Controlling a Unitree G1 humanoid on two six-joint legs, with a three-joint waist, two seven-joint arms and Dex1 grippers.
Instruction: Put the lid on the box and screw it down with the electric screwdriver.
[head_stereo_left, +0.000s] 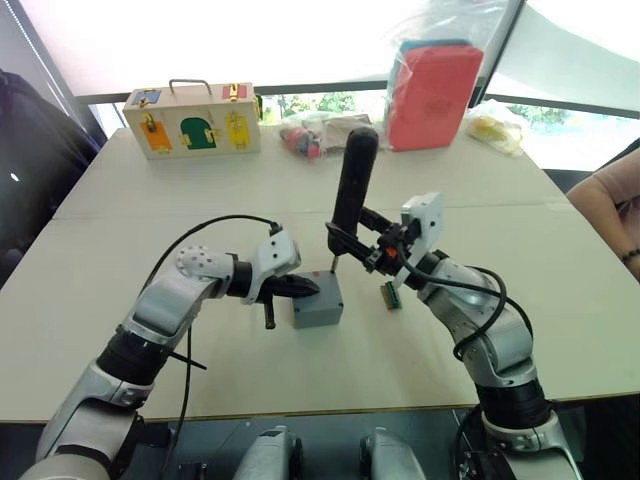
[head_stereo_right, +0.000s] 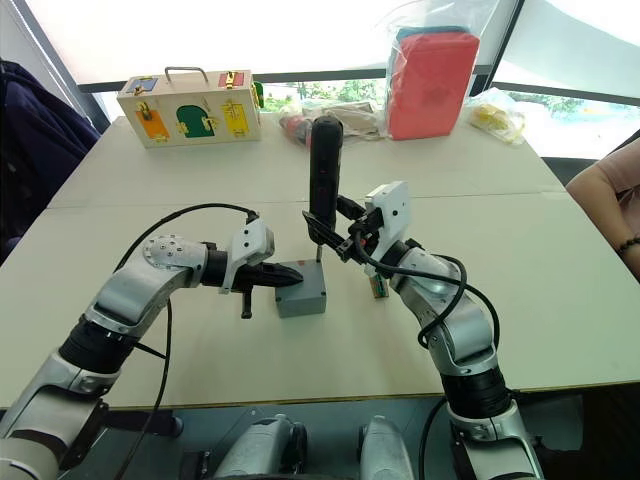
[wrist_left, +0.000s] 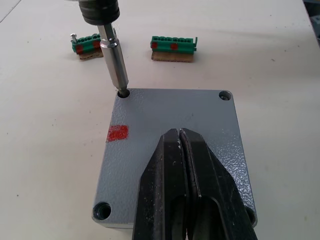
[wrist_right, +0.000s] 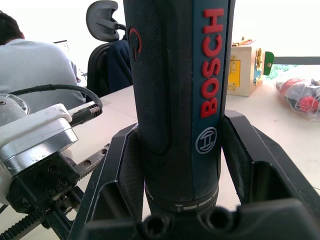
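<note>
Left eye view: a broad beige table (head_stereo_left: 150, 250) carries everything, its far edge running under bright windows with greenery outside. The box (head_stereo_left: 318, 300) sits toward the near edge, roughly midway between the side edges, with the lid (wrist_left: 172, 150) already seated on top; a red mark shows on the lid and open screw holes at its corners. The left gripper (head_stereo_left: 300, 287) has its two black fingers (wrist_left: 165, 190) pressed together, their tips resting on the lid. The right gripper (head_stereo_left: 372, 252) is clamped around the electric screwdriver (head_stereo_left: 353, 185), which stands nearly upright with its metal bit set in one corner hole of the lid. Two small green strips (wrist_left: 172, 45) lie on the table just right of the box. Along the far edge stand a wooden box with coloured doors (head_stereo_left: 192, 121) near the far left corner, a red case in a clear bag (head_stereo_left: 432, 92), and other bagged items. A person's arm (head_stereo_left: 612, 205) reaches the right edge.
</note>
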